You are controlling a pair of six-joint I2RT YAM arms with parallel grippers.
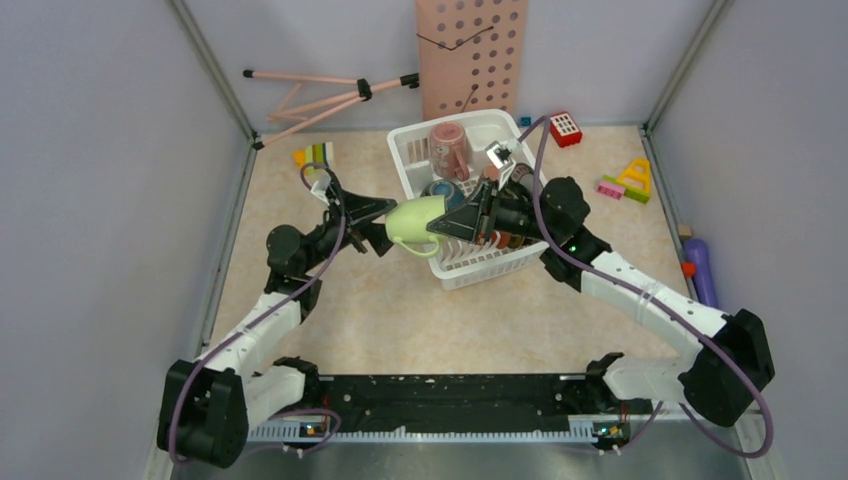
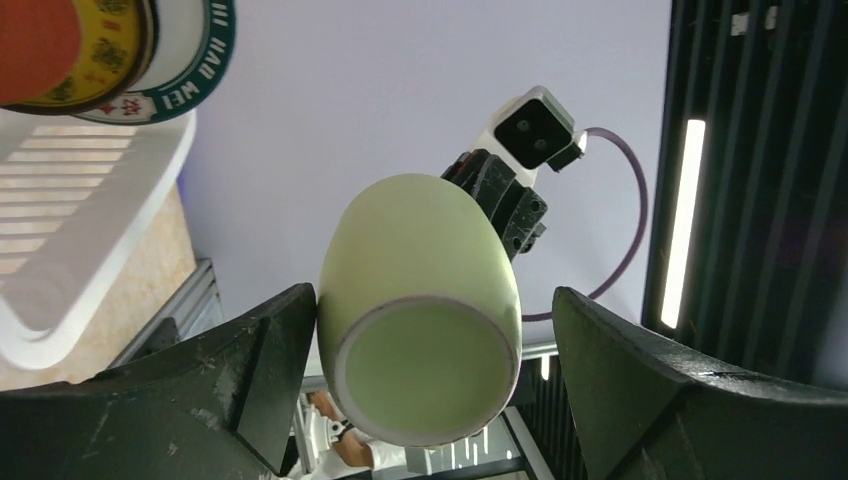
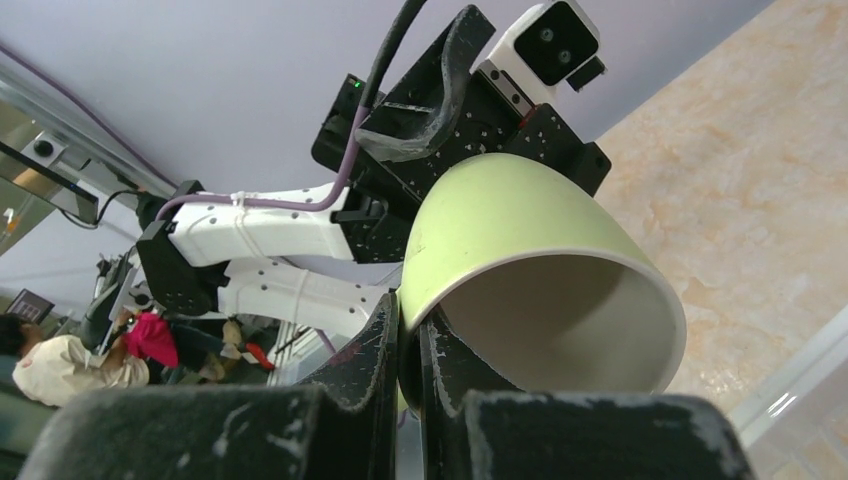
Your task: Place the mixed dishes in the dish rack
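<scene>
The pale green mug [image 1: 415, 222] hangs on its side in the air just left of the white dish rack [image 1: 412, 140]. My right gripper [image 1: 452, 222] is shut on its rim [image 3: 530, 250], one finger inside and one outside [image 3: 410, 320]. My left gripper [image 1: 383, 226] is open around the mug's base [image 2: 425, 310]; its left finger [image 2: 270, 360] touches the mug's side and the right finger stands apart. A pink mug [image 1: 449, 148] lies in the rack. An orange-red saucer [image 2: 35, 45] and a plate with a lettered rim [image 2: 190, 60] stand in the rack [image 2: 120, 220].
A pink pegboard [image 1: 470, 50] leans on the back wall beside a folded tripod [image 1: 320, 95]. Toy blocks lie at the back left [image 1: 312, 155] and to the right of the rack [image 1: 565, 128] [image 1: 625, 180]. A purple bottle [image 1: 700, 268] lies by the right wall.
</scene>
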